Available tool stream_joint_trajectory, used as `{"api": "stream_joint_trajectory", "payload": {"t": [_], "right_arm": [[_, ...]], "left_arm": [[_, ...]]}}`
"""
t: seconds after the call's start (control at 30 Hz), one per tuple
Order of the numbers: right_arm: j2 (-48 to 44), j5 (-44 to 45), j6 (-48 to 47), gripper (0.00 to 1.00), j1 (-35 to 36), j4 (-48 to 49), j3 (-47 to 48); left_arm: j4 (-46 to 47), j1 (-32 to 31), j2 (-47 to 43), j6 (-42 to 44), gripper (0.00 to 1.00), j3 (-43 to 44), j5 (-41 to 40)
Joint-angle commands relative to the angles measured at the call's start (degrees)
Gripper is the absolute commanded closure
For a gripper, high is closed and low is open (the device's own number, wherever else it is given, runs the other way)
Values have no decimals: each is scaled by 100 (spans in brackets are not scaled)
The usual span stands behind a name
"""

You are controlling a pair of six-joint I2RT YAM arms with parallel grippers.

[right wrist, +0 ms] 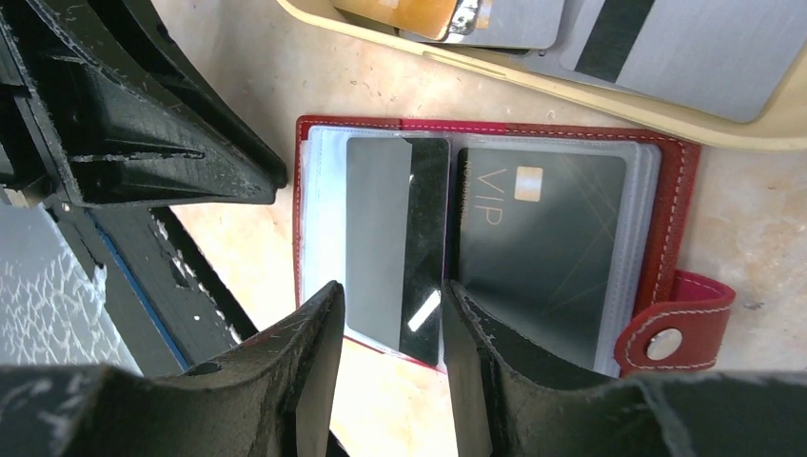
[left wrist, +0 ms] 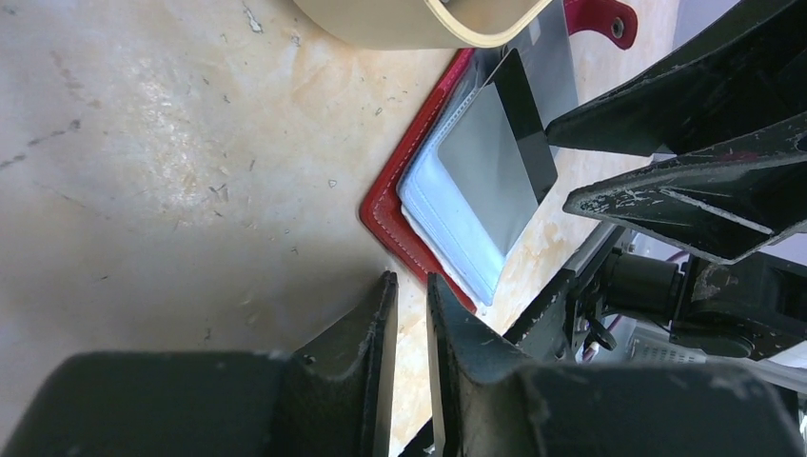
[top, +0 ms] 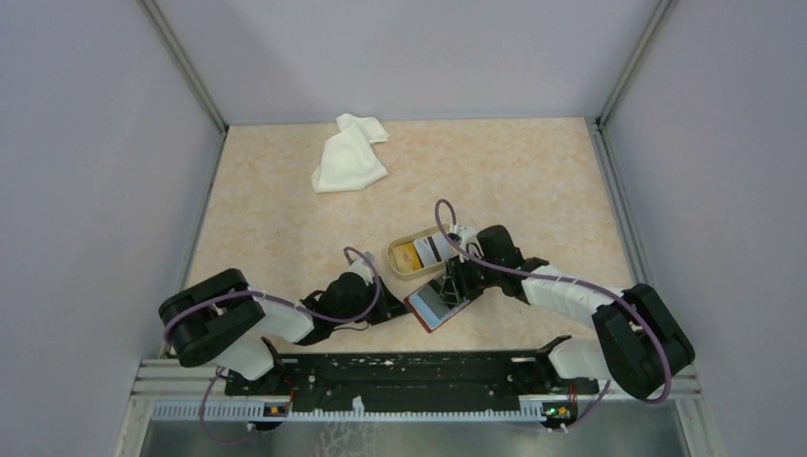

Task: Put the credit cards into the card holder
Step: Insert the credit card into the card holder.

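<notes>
Your left arm [top: 285, 319] lies low and folded along the near edge, its forearm stretched rightward. The left gripper [left wrist: 409, 281] sits just short of the red corner of the card holder [right wrist: 671, 205], its fingers nearly together with only a slit between them and nothing held. The card holder lies open on the table [top: 533, 171]. Your right arm [top: 561, 290] reaches in from the right, wrist bent down over it. The right gripper [right wrist: 390, 286] is part open over a grey striped card [right wrist: 381, 209], on the page beside a dark VIP card [right wrist: 542, 238]. Just beyond, more credit cards [right wrist: 514, 19] lie in a tan dish [left wrist: 400, 24]. A white cloth [top: 348, 155] sits far back.
</notes>
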Motion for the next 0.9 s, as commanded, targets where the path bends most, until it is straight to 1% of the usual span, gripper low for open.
{"api": "stream_joint_trajectory", "payload": {"t": [0.0,0.4,0.63,0.77,0.87], "right_arm": [[71,62,-96,57,216,98,308],[335,-195,-169,57,436,94,387],[336,-443,-221,55,435,148,424],[388,-725,-196,54,438,181,449],[460,-813,-276,53,439,87,525]], "left_arm": [[220,-22,224,38,76,85,157],[413,-22,438,43,77,111,213],[457,-22,443,101,77,87,189],[497,-22,371,214,77,77,165],[459,-16,136,411,77,61,160]]}}
